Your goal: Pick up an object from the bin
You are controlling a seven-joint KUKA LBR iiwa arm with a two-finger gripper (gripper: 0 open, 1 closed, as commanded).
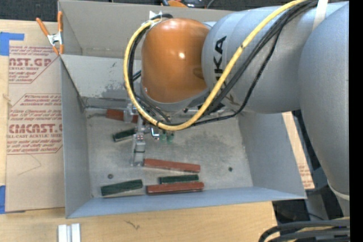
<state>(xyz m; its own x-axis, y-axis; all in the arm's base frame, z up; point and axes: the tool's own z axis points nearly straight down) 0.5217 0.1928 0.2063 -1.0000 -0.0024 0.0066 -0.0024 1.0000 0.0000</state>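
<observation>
Reaching in from the right across the grey bin (74, 122): a thick grey arm (283, 59), capped at the wrist by a rounded orange cover (173, 59) and looped with yellow and black cables (227, 73). Hanging below that cover, left of the bin's middle and low over the floor: the claw (136, 157). Cannot tell whether spread or pressed together, with only a narrow metal body seen from above. Standing just beside the left end of the long red-brown stick (173, 166), close enough to look like touching, though hard to say for sure. That stick flat on the floor near the middle of the bin, running left to right and dipping slightly toward the right. Just left of the claw and a little farther back, a short dark green stick (123, 135), flat and slanted. Behind that again, near the foot of the back wall, a short red-brown stick (118, 114), its right end tucked under the robot's wrist. Along the front wall, apart from the claw, three more flat sticks: a front dark green stick (121, 187) toward the left, then a small dark green stick (178, 179) and a front red-brown stick (174, 187) side by side, nearly parallel, right of it.
</observation>
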